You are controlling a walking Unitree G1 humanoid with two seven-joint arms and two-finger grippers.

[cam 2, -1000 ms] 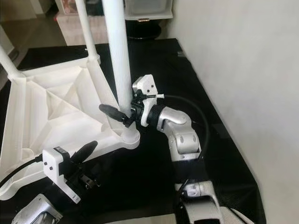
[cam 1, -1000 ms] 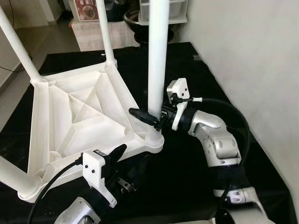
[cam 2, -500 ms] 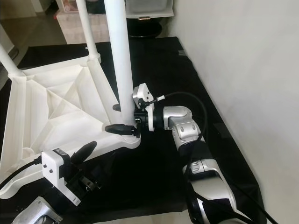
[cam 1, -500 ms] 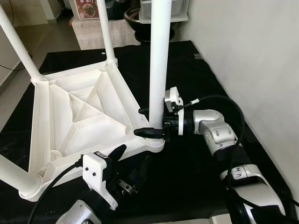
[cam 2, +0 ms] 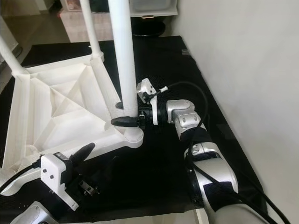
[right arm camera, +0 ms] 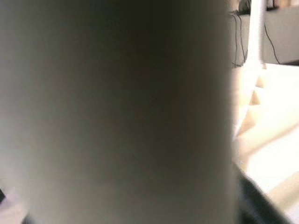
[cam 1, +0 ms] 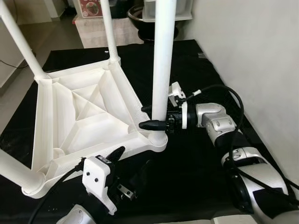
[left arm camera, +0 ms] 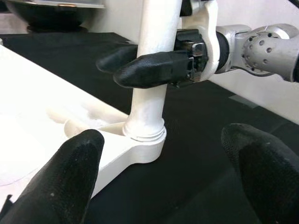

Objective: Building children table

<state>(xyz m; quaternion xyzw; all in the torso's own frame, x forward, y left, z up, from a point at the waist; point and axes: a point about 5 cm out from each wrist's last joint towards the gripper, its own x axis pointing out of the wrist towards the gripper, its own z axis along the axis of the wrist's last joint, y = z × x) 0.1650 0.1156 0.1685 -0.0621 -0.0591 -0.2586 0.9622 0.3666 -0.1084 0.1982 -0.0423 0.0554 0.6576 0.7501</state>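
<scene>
A white plastic children's table (cam 1: 79, 112) lies upside down on a black mat, its legs pointing up. The near right leg (cam 1: 163, 56) stands in its corner socket (cam 1: 158, 137). My right gripper (cam 1: 148, 116) is shut on this leg just above the socket, one black finger in front and one behind, both lying level. The right wrist view has the leg (right arm camera: 126, 112) pressed close against the camera. My left gripper (left arm camera: 163, 186) hovers open, low in front of the same corner, a short way from the socket (left arm camera: 145, 135), with nothing between its fingers.
Three more legs rise from the other corners, at the far middle (cam 1: 108, 28), far left (cam 1: 18, 42) and near left (cam 1: 14, 170). A white wall (cam 1: 252, 56) runs close along the right. A dark bowl (cam 1: 140, 11) and boxes stand behind the mat (cam 1: 187, 168).
My right wrist has rolled, so its fingers went from slanted to level around the leg. The forearm has swung out to the right. The left gripper has hardly moved. The camera shifted slightly.
</scene>
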